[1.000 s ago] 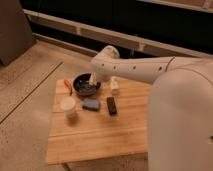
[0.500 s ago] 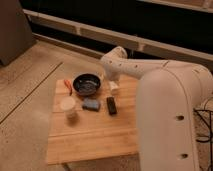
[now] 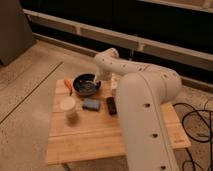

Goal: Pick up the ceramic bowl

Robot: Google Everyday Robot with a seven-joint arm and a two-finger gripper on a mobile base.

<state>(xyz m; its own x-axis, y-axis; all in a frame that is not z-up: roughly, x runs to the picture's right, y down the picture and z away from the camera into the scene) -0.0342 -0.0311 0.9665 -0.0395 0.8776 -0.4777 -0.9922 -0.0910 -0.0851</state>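
Note:
The ceramic bowl (image 3: 85,84) is round, dark and shallow and sits on the wooden table (image 3: 95,135) at its far left. My gripper (image 3: 96,79) reaches down from the white arm (image 3: 145,100) to the bowl's right rim. The arm's bend leaves the wrist in view. The bowl rests on the table.
A white cup (image 3: 67,105) stands in front of the bowl. A flat blue block (image 3: 91,104) and a small black object (image 3: 111,105) lie next to it. An orange item (image 3: 67,86) lies left of the bowl. A white object (image 3: 114,82) stands to the right. Cables (image 3: 197,120) lie on the floor at right.
The arm's bend has moved slightly to the left and less of the bowl shows. The bowl, cup and block have stayed in place on the table.

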